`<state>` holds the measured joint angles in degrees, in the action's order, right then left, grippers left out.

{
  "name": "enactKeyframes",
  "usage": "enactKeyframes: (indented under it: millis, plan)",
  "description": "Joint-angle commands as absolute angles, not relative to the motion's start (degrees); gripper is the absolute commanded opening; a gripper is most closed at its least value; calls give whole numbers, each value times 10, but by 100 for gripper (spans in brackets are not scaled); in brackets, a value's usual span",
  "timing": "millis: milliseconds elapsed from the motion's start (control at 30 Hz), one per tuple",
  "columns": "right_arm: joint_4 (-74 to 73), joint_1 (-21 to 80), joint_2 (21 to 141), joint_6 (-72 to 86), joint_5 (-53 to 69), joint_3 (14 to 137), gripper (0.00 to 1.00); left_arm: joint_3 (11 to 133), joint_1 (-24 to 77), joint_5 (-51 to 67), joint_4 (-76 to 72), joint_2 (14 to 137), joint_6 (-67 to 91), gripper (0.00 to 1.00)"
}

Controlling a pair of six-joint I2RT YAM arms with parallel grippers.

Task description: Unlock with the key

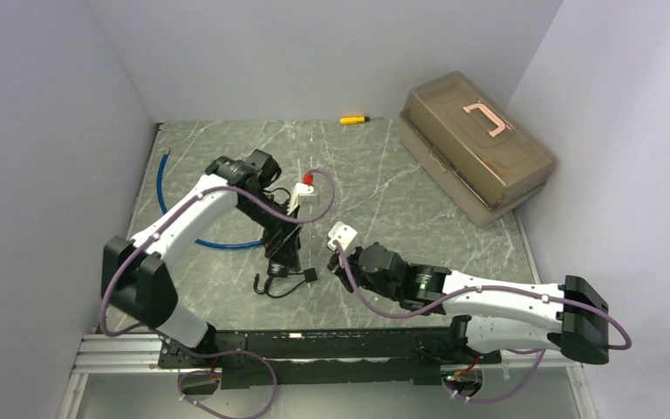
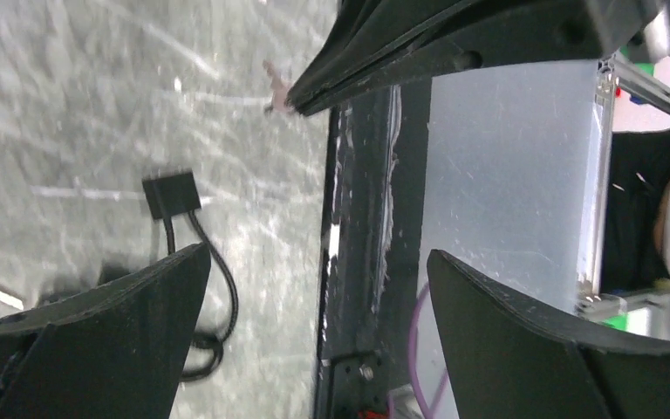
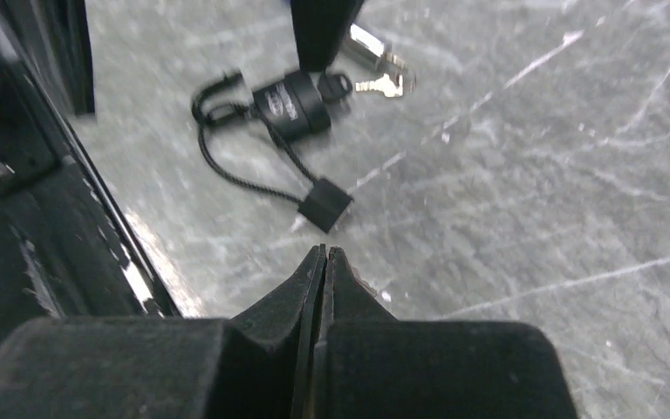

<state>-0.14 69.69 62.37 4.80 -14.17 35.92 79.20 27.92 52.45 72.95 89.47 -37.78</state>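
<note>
Right gripper [image 3: 323, 255]: pinched shut, empty, short of black cable padlock [image 3: 290, 100] on grey marbled table [image 3: 532, 218]. Silver keys [image 3: 382, 83] touch its far side. Left gripper [image 2: 318, 253]: spread wide over it. Likely best: pin lock body before twisting key.

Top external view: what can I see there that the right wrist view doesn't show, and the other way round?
Only the top external view shows the brown toolbox, the yellow screwdriver and the blue tube. Only the right wrist view shows the silver keys beside the padlock, and the right fingers pressed together. Both show the black cable with its square tag on the grey table.
</note>
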Motion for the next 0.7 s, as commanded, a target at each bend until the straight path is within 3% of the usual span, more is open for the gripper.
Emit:
enactKeyframes:
  millis: [0,100,200,367,667]
  plan:
    - [9,683,587,74,-104,430,0,721,279,636,597,801,-395,99]
    - [12,677,576,97,-96,456,0,641,278,649,455,730,-344,100]
    - [32,669,567,122,-77,465,0,625,278,639,418,726,-316,99]
    - [53,660,559,154,-68,472,0,620,278,669,463,718,-353,99]
    - [102,653,568,208,-61,470,0,598,285,673,359,704,-245,99]
